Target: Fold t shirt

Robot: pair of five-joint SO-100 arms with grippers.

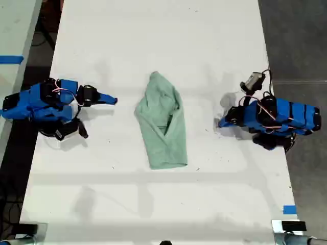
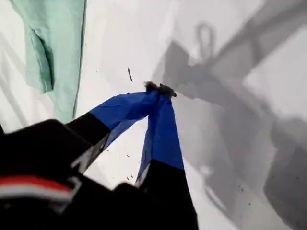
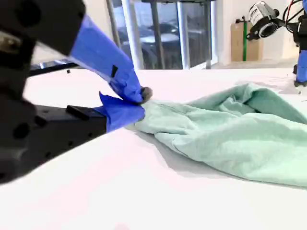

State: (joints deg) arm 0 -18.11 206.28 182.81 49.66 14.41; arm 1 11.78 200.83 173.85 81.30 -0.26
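The pale mint-green t shirt [image 1: 162, 122] lies bunched and partly folded lengthwise in the middle of the white table [image 1: 153, 41]. The arm on the exterior view's right carries my first gripper [image 1: 221, 122]. It points down at the bare table, shut on nothing [image 2: 160, 89], with the shirt [image 2: 53, 48] a short way off. My second gripper [image 1: 113, 100] belongs to the arm on the exterior view's left. It reaches low toward the shirt [image 3: 230, 129] with its jaws closed and empty [image 3: 142, 97]. The exterior view shows a gap between it and the cloth.
A strip of blue tape [image 1: 289, 209] marks the table near the exterior view's lower right corner. Another blue strip [image 1: 11, 59] lies on a second surface at the exterior view's left. Dark floor borders the table on both sides. The other arm's camera [image 3: 263, 19] shows behind the shirt.
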